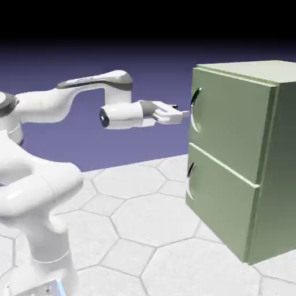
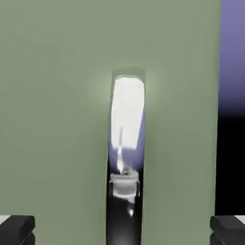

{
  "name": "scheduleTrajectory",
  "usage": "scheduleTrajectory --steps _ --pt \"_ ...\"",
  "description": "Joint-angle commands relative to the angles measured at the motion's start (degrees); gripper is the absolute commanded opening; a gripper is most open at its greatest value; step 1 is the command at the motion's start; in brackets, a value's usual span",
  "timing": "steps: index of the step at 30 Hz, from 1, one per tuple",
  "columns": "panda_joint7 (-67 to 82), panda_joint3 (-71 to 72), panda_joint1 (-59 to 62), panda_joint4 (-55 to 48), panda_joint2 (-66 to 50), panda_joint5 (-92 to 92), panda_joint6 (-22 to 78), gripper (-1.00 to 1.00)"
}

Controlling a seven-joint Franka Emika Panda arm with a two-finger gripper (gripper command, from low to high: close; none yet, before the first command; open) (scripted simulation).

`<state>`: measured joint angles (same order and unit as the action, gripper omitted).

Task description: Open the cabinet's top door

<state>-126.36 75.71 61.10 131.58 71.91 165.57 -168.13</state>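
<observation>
The sage-green cabinet (image 1: 248,162) stands at the exterior view's right with two stacked front panels. Its top door (image 1: 231,124) is flush with the cabinet's front and carries a dark curved handle (image 1: 195,110) at its left edge. My gripper (image 1: 184,114) points horizontally at that handle, its tips just short of it. In the hand view the top door (image 2: 52,119) fills the picture and the shiny handle (image 2: 125,158) runs upright through the middle. My two dark fingertips (image 2: 16,228) sit far apart at the bottom corners, open, with nothing between them.
The shorter lower panel (image 1: 222,199) has its own small dark handle (image 1: 189,170) below the top door. The cabinet rests on a pale hexagon-tiled floor (image 1: 139,219). The arm's base (image 1: 34,231) fills the lower left.
</observation>
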Motion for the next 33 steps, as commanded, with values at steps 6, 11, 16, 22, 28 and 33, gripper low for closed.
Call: scheduleTrajectory --steps 6,11,16,22,28,33 --pt "-0.14 2.39 7.25 -5.61 -0.96 0.43 1.35 -1.00" --pt "5.84 -2.68 -2.44 4.71 -4.47 0.43 9.48 -1.00" --pt "15.87 -10.11 -12.82 12.52 -11.30 0.43 14.84 -1.00" --pt "28.91 -21.34 -25.29 17.64 -19.89 0.43 16.96 -1.00" --pt "40.06 -33.67 -37.72 20.35 -25.93 0.41 16.93 -1.00" --pt "44.20 -44.05 -47.74 23.28 -27.10 -2.86 17.22 -1.00"
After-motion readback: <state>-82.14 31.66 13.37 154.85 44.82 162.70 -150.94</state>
